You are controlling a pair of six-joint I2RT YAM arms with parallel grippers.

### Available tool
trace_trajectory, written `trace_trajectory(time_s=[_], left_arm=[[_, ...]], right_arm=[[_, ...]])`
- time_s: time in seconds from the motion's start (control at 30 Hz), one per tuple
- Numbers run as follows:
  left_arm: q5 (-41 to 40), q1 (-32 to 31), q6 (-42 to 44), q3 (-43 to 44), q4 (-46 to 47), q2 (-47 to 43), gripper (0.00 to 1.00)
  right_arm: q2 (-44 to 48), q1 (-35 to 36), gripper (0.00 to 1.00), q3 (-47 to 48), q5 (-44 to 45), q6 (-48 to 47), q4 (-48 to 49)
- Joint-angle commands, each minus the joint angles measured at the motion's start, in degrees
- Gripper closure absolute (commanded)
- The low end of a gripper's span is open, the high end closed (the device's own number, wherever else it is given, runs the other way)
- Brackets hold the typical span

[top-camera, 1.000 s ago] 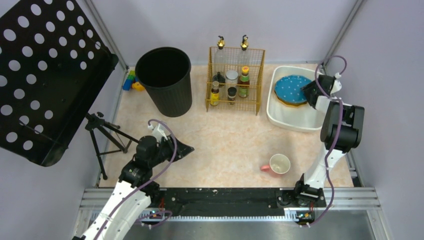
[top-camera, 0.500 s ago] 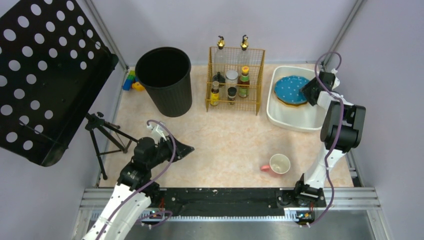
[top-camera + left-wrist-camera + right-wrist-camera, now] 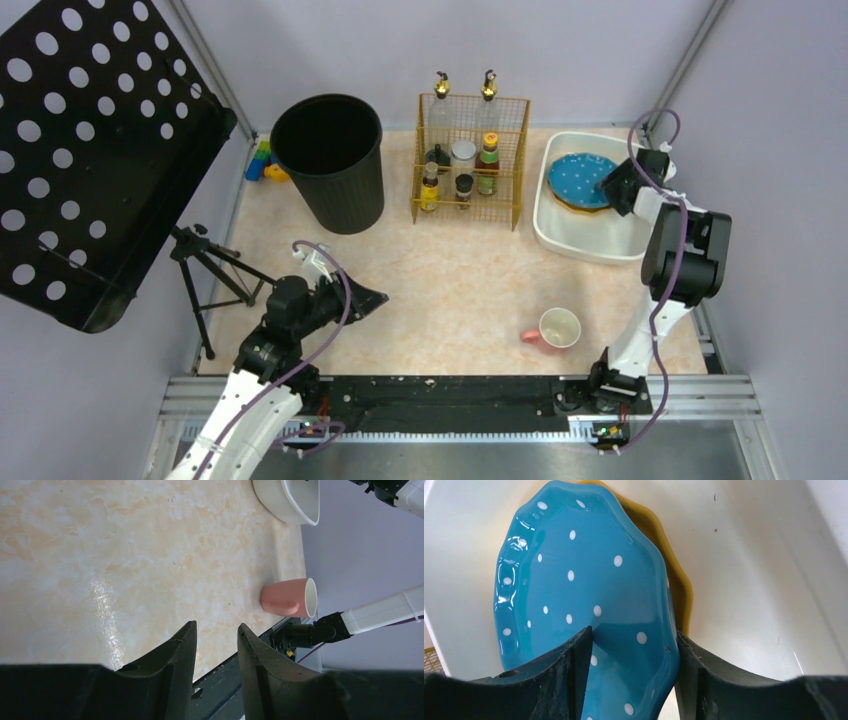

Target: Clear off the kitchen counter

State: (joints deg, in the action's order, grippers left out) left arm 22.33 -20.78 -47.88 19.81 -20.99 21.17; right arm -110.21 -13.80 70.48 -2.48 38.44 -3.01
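The worktop (image 3: pixel 100 555) is smooth, marbled stone-look with a soft sheen, the blue plate (image 3: pixel 574 580) glossy glazed ceramic catching the lights, the white tub (image 3: pixel 749 580) smooth satin plastic, the pink mug (image 3: pixel 285 600) matt outside, the rack (image 3: pixel 505 115) thin gold-coloured metal wire, the black bin (image 3: pixel 345 200) dull.

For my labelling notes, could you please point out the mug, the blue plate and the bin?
mug (image 3: pixel 560 327), top view, on its white inside.
blue plate (image 3: pixel 574 580), right wrist view, on the middle of its face.
bin (image 3: pixel 345 205), top view, on its outer wall.
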Motion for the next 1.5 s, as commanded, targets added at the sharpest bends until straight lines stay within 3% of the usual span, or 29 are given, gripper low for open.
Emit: trace_trajectory(time_s=[0.0,1.07,1.47], left_arm=[[1.1,0.2,0.3,-0.1,2.6,0.4,0.59],[2.8,0.2,0.7,1.8,1.5,0.1,0.59],[1.8,0.2,1.2,1.8,0.1,-0.4,0.59]], right_arm=[[4.9,0.5,0.44,-1.1,-3.0,-1.6,1.5],[13.9,-0.5,0.44,-9.1,-4.2,-0.2,0.5],[10.2,-1.5,0.44,-7.0,-3.7,0.9,2.1]])
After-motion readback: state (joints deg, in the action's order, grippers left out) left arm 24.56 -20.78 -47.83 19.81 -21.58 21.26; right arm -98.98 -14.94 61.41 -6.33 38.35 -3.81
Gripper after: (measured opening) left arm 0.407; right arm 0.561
